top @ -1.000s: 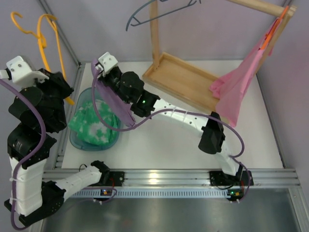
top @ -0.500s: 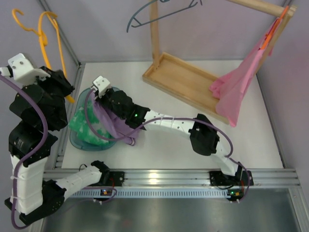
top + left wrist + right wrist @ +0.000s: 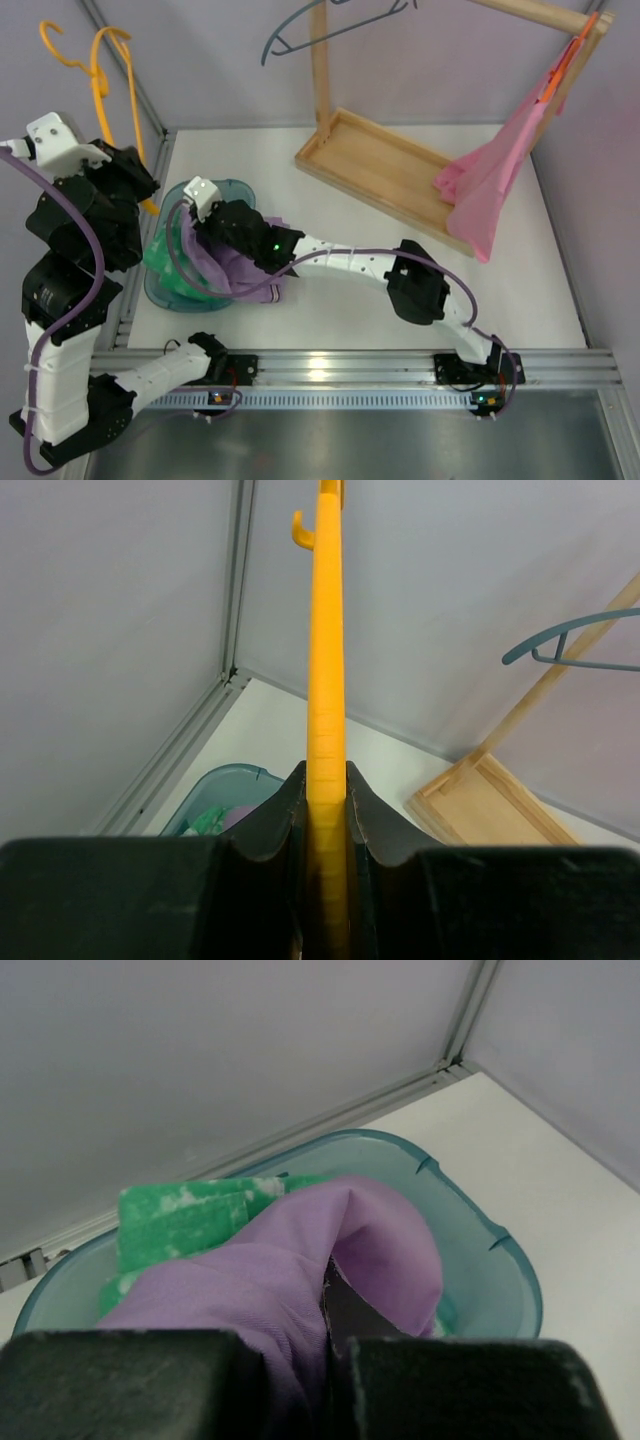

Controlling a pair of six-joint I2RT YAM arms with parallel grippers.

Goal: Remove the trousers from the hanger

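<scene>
Right end effector [image 3: 325,1312] low over the teal basin [image 3: 228,188], by the near-left corner of the counter [image 3: 350,300]. Fingers pinched together on a fold of the trousers [image 3: 300,1260]. Lilac cloth is bunched between the black pads and rises in a hump just ahead of the wrist camera. From above, the trousers are heaped in the right half of the basin, with one part spilling over the near-right rim onto the counter. Green-and-white cloth [image 3: 165,255] lies under and to the left of them, inside the basin, touching.

Left end effector [image 3: 325,790] is raised beyond the left edge of the counter and clamped on the hanger [image 3: 325,630]. The yellow-orange bar runs straight up from between the fingers, with a hook tip visible at the top. From above, the hanger stands upright against the left wall, hooks uppermost. Its lower arm reaches down beside the basin's far-left rim; cannot tell whether it touches. Hanger and trousers are apart.

Far side: wooden rack [image 3: 380,165], its tray base running from mid far edge toward the right edge, with an upright post at its far-left end. Grey-blue hanger [image 3: 300,25] is up near the top of that post. Pink garment [image 3: 495,180] hangs from an orange-red hanger [image 3: 565,55] at the far-right corner, its hem resting on the tray's right end.
</scene>
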